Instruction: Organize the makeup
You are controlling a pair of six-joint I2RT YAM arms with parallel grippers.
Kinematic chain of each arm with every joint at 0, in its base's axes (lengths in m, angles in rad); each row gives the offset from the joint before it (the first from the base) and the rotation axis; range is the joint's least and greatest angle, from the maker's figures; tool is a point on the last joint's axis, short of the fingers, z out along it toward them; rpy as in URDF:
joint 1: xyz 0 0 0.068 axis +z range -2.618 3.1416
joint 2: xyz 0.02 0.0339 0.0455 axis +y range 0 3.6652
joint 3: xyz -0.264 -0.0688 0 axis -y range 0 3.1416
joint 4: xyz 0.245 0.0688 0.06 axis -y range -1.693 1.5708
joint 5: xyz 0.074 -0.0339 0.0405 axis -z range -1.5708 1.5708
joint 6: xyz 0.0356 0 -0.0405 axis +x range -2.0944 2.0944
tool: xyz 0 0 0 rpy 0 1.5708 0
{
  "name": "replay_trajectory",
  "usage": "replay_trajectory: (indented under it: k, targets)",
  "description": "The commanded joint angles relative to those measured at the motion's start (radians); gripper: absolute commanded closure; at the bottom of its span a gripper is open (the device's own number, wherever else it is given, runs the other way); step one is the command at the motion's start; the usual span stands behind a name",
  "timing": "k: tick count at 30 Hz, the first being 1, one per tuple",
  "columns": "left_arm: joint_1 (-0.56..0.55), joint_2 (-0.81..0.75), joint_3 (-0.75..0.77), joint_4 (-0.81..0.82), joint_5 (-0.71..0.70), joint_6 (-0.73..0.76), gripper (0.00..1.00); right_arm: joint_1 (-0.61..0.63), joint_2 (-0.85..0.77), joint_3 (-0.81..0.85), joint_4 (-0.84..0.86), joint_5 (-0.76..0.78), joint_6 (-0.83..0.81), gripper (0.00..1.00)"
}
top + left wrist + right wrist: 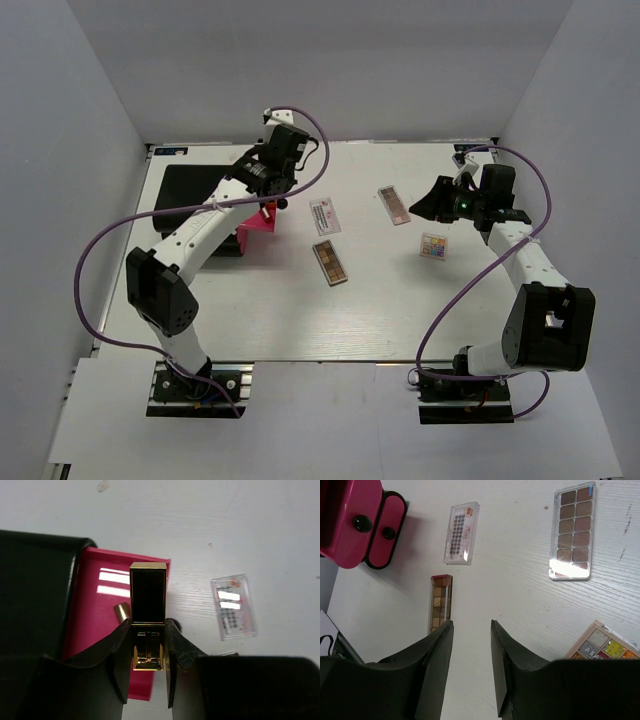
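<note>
One gold-and-black lipstick tube (148,597) stands clamped between the fingers of the left gripper (148,630), above the pink tray (100,625) of the open black case (190,195), at 10 o'clock from the table's (300,310) middle. One smaller gold tube (121,611) lies on that tray, just at the lipstick's 9 o'clock. One white-pink packet (324,216) lies flat at 3 o'clock from the case. There are two long brown palettes: the near palette (330,262) at the packet's 6 o'clock, the far palette (394,204) at its 3 o'clock. One square multicoloured palette (433,246) sits at 4 o'clock from the far palette. The right gripper (472,627) hangs above the table, fingers apart, holding nothing.
</note>
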Motion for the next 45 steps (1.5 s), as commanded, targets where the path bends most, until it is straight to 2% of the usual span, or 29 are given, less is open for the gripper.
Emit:
replay_trajectory:
  k: [1,16,22,24,27,32,35,37,39,40,41,43,45]
  targets:
    - [0.032,-0.027,-0.048,-0.054,-0.053,0.034,0.79,-0.001,-0.021,-0.01,0.04,-0.027,0.005,0.58]
    - [0.111,-0.017,-0.139,-0.057,-0.109,0.077,0.75,0.002,-0.009,-0.013,0.044,-0.041,0.01,0.58]
    - [0.12,0.015,-0.142,-0.062,-0.096,0.077,0.6,0.002,-0.008,-0.013,0.044,-0.043,0.01,0.58]
    - [0.12,0.017,-0.136,-0.063,-0.093,0.077,0.49,0.002,-0.006,-0.013,0.044,-0.039,0.008,0.58]
    - [0.12,0.014,-0.126,-0.063,-0.098,0.08,0.37,0.002,-0.002,-0.013,0.044,-0.044,0.01,0.58]
    - [0.12,0.002,-0.108,-0.071,-0.095,0.083,0.34,0.002,-0.002,-0.013,0.044,-0.046,0.01,0.58]
    - [0.12,-0.041,-0.086,-0.074,-0.063,0.083,0.41,0.003,-0.002,-0.013,0.044,-0.047,0.007,0.58]
    - [0.12,-0.076,-0.085,-0.051,-0.009,0.093,0.59,0.01,0.003,-0.013,0.047,-0.062,-0.006,0.59]
    - [0.12,-0.144,-0.096,-0.017,0.035,0.093,0.74,0.019,0.02,-0.01,0.05,-0.102,-0.015,0.72]
    - [0.12,-0.167,-0.099,-0.01,0.042,0.099,0.85,0.031,0.029,0.002,0.047,-0.122,-0.035,0.79]
    - [0.131,-0.185,-0.1,-0.006,0.051,0.102,0.89,0.064,0.053,0.011,0.041,-0.136,-0.044,0.92]
    - [0.163,-0.218,-0.096,-0.016,0.071,0.106,1.0,0.112,0.081,0.037,0.016,-0.154,-0.077,1.0]
    - [0.21,-0.218,-0.091,-0.035,0.062,0.113,1.0,0.192,0.115,0.082,0.007,-0.12,-0.088,1.0]
